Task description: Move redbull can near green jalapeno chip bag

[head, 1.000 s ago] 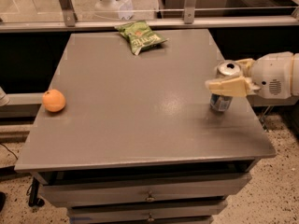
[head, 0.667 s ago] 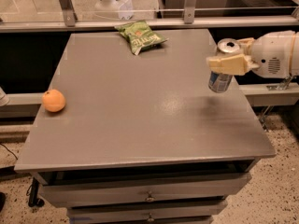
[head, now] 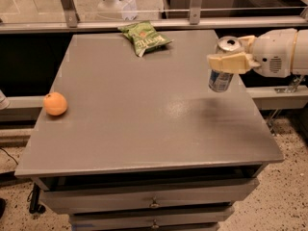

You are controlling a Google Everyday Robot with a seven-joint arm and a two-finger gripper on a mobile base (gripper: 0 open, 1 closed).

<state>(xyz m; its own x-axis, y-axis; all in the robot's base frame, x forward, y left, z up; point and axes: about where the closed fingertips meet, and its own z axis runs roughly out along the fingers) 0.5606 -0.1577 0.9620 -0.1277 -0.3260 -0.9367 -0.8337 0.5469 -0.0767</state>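
Spanning most of the view, a wide grey flat-topped table (head: pixel 144 124) offers open surface through its middle. A white robot arm (head: pixel 281 52) reaches in level from the right. Its cream gripper (head: pixel 226 57) is clamped around the slim silver-and-blue redbull can (head: pixel 221 80), held upright off the surface above the table's right edge. The crinkled green jalapeno chip bag (head: pixel 144 36) lies at the far edge, well apart from the can. A round orange (head: pixel 55 103) sits by the left edge.

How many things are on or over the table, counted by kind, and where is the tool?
Drink cans: 1, the redbull can, held by the tool above the table, right side.
Snack bags: 1, the green jalapeno chip bag.
Fruits: 1, an orange.
Total: 3.
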